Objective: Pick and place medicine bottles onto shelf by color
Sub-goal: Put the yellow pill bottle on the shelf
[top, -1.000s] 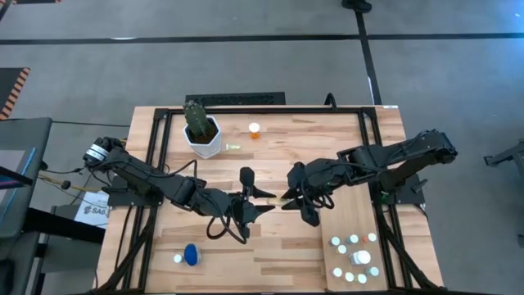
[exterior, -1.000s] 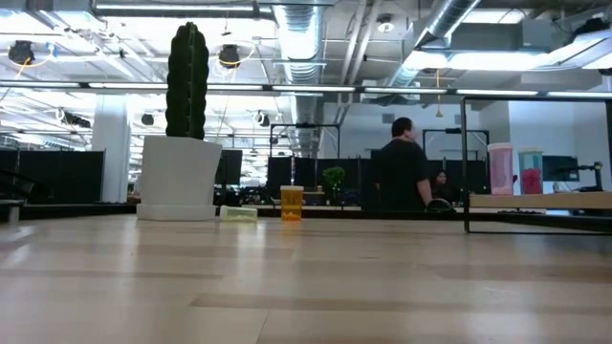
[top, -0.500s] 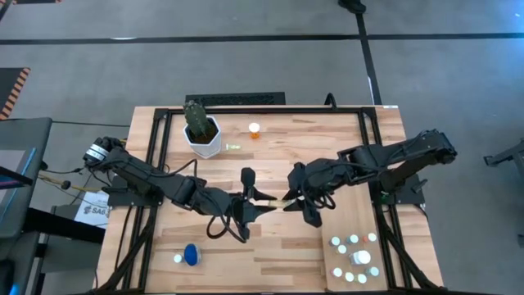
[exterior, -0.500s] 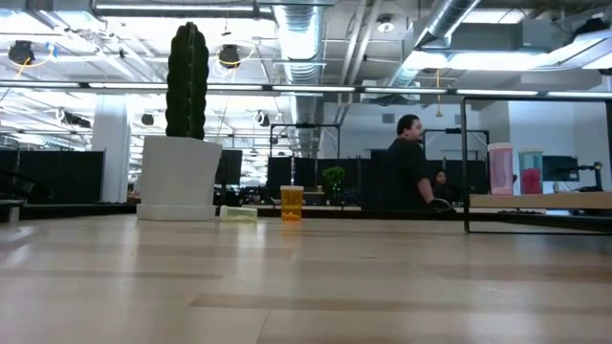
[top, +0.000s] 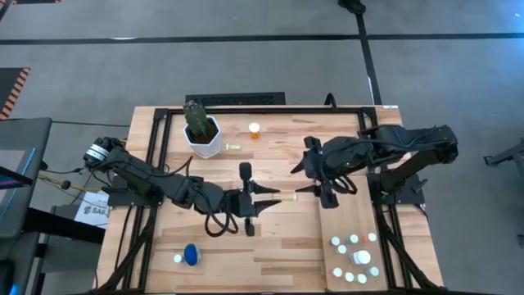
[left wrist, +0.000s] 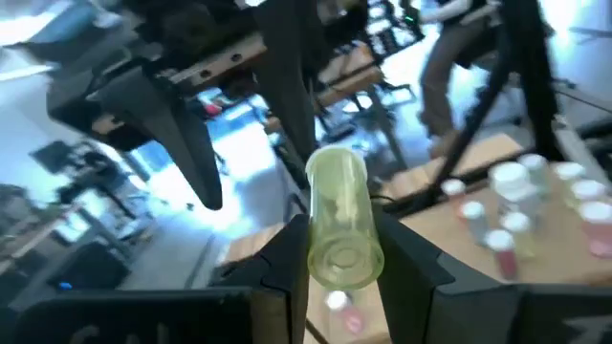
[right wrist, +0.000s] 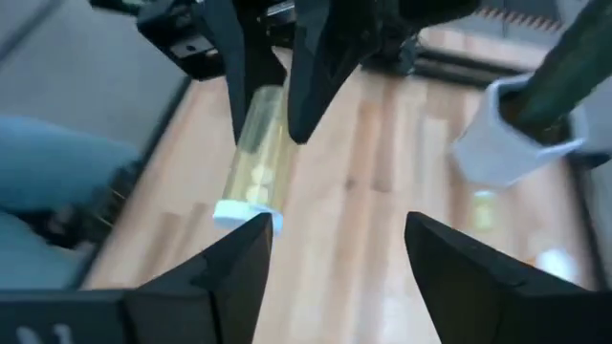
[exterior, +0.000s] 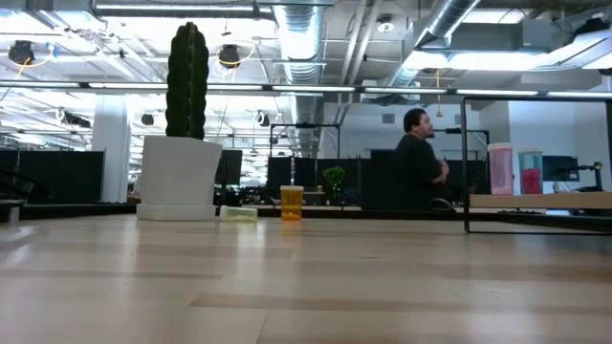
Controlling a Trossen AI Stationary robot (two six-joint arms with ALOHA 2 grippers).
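— What does the left gripper (top: 264, 197) hold?
— A yellow-green vial (top: 286, 196), clamped between its fingers.
— And the right gripper (right wrist: 335, 250)?
— Fingers spread apart, just beyond the vial's white cap.

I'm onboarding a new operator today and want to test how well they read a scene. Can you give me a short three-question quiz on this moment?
1. True or false: the left end effector is shut on the yellow-green vial.
2. Which end effector stands open, apart from that vial? A) left B) right C) both
3. Fill in: on the table, the orange bottle stands beside the white pot holding a ____.

Key: 1 true; 2 B; 3 cactus.
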